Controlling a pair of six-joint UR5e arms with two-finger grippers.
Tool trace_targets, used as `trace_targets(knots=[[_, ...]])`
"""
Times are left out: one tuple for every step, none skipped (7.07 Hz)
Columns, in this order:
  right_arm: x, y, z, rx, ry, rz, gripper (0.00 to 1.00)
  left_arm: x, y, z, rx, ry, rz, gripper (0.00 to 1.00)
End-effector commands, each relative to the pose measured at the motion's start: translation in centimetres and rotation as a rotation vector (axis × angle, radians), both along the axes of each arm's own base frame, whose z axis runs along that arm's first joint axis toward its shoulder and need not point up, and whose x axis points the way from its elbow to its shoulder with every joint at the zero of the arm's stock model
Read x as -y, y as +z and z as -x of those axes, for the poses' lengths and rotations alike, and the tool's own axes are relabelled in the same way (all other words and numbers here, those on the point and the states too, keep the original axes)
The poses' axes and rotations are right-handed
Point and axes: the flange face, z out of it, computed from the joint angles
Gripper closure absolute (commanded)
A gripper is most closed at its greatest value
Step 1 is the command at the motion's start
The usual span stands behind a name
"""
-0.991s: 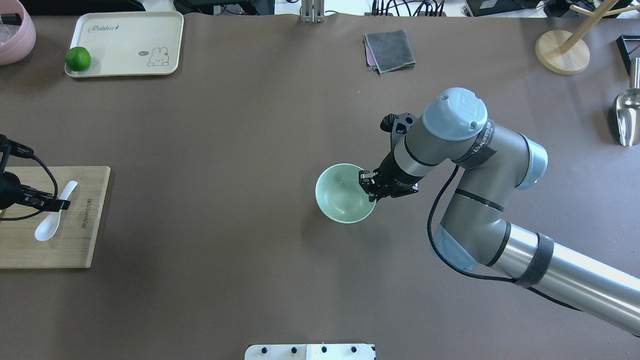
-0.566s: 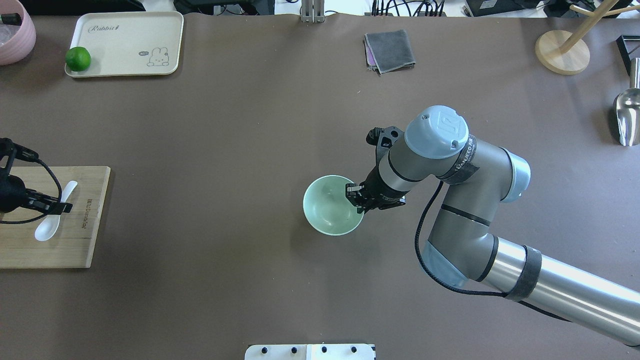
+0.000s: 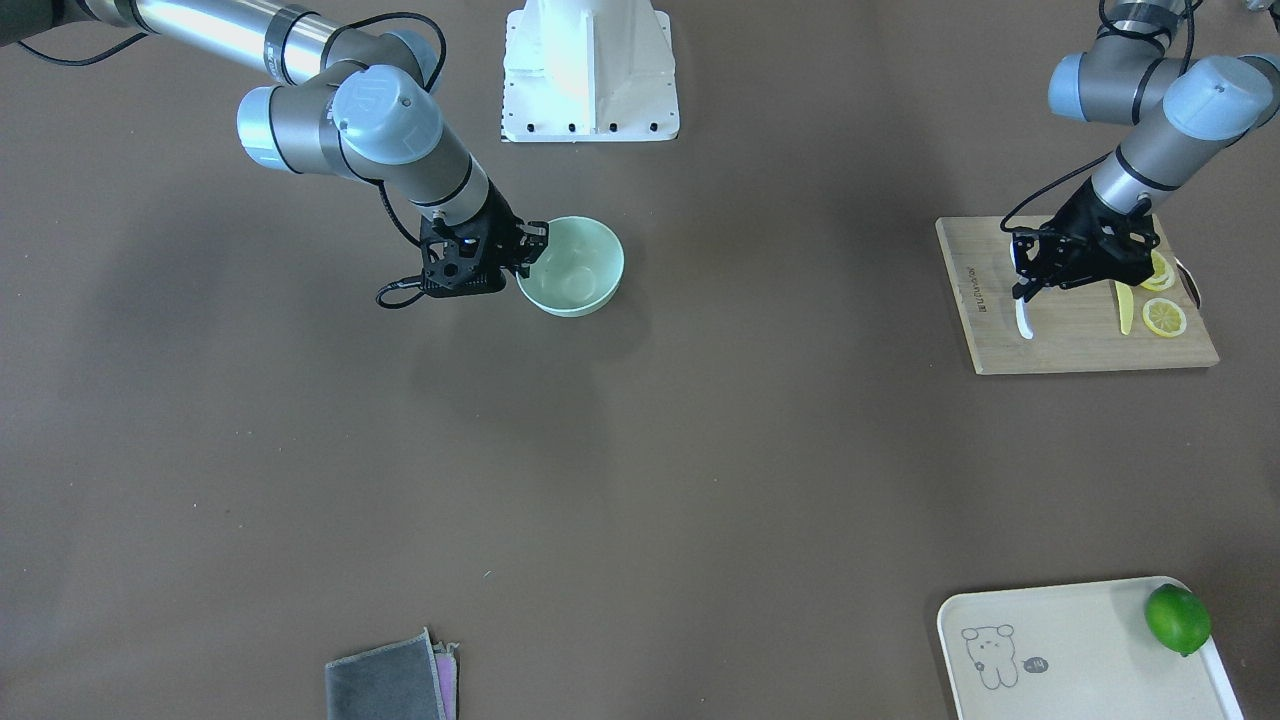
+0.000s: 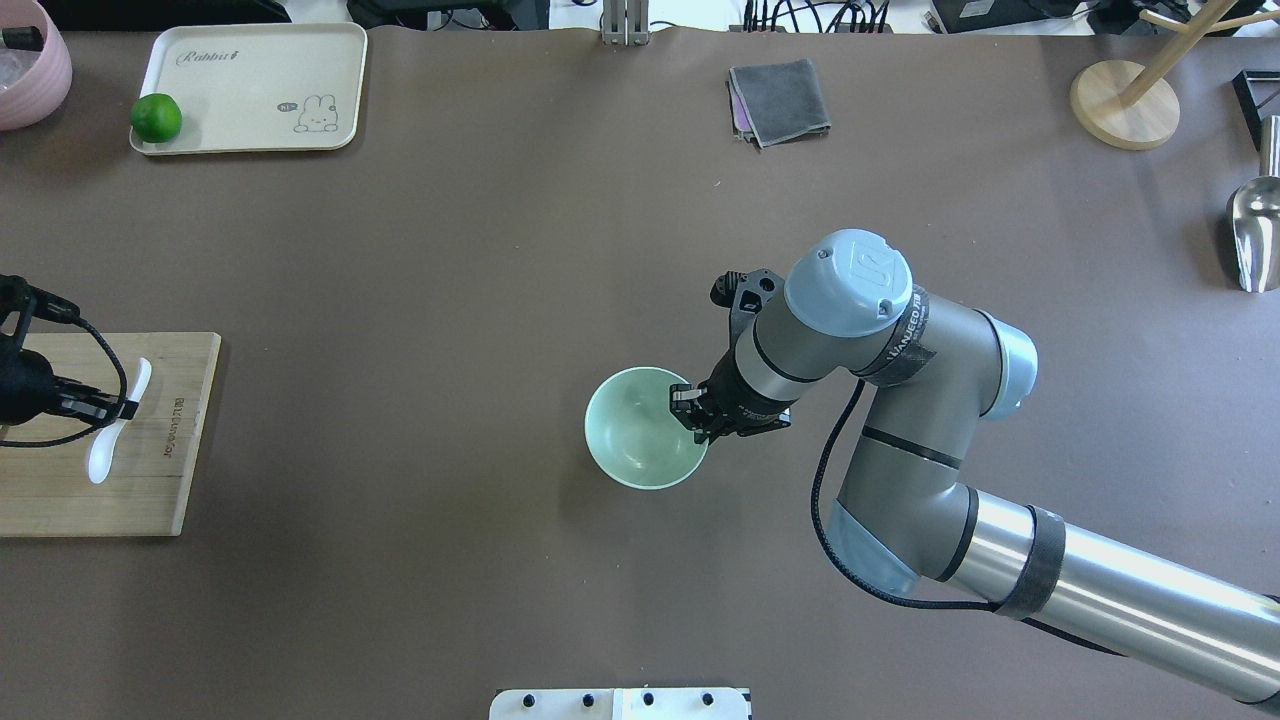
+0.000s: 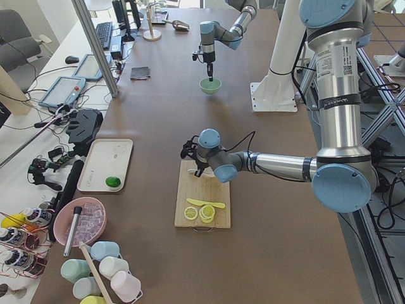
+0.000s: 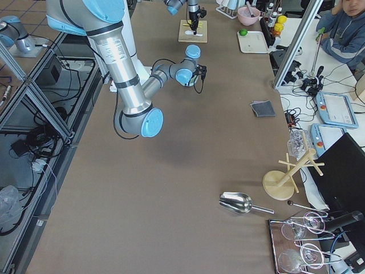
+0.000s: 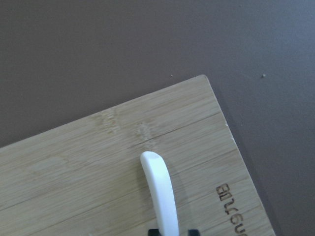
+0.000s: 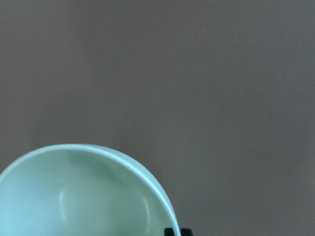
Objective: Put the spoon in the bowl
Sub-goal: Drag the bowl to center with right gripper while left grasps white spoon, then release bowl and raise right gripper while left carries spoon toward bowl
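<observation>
The white spoon (image 4: 101, 453) is on the wooden cutting board (image 4: 160, 480) at the table's left edge. My left gripper (image 4: 112, 408) is shut on the spoon's handle, and the spoon stands turned on its edge. In the left wrist view the spoon's handle (image 7: 161, 189) sticks out over the board. In the front-facing view the spoon (image 3: 1024, 322) hangs below my left gripper (image 3: 1026, 283). The mint-green bowl (image 4: 630, 445) sits mid-table. My right gripper (image 4: 690, 405) is shut on the bowl's right rim, which also shows in the right wrist view (image 8: 74, 196).
Lemon slices (image 3: 1164, 317) and a yellow knife (image 3: 1124, 305) lie on the board beside the spoon. A cream tray (image 4: 250, 85) with a lime (image 4: 156, 117) is at the far left. A grey cloth (image 4: 779, 100) lies far centre. A metal scoop (image 4: 1255, 235) and a wooden stand (image 4: 1124, 104) are far right.
My right gripper has dragged the bowl left and toward the robot. My left gripper has closed on the spoon, which has turned from flat onto its edge.
</observation>
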Motion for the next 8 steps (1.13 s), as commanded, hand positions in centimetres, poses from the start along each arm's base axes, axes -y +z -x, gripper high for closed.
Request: trace_targets(knots=[[-0.6,-0.8,0.8,0.008,-0.007,-0.002,1.00,0.0,-2.3,-0.1,-0.033,0.002,-0.023,1.00],[-1.1,-0.9,1.3,0.005,-0.005,-0.013,1.00,0.1,-5.2,-0.2,-0.080,-0.020,-0.015,1.00],[-1.3,-0.9,1.7,-0.002,0.003,-0.023,1.00,1.1,-9.2,-1.8,-0.173,-0.020,0.027,1.00],[-1.3,-1.7,1.0,0.012,0.021,-0.026,0.02,1.9,-12.9,-2.9,-0.244,-0.020,0.049,1.00],[-1.0,-2.1,0.1,0.012,0.077,-0.044,0.00,2.1,-16.4,-4.7,-0.305,-0.021,0.077,1.00],[-0.6,-2.5,-3.5,0.040,0.102,-0.053,0.00,2.2,-20.4,-8.2,-0.362,-0.004,0.097,1.00],[-0.4,-1.5,-9.0,0.065,0.109,-0.037,0.00,1.6,-25.3,-12.3,-0.422,0.008,0.173,1.00],[1.5,0.5,-13.6,0.066,0.115,0.013,0.00,-0.3,-30.1,-17.7,-0.446,-0.008,0.218,1.00]])
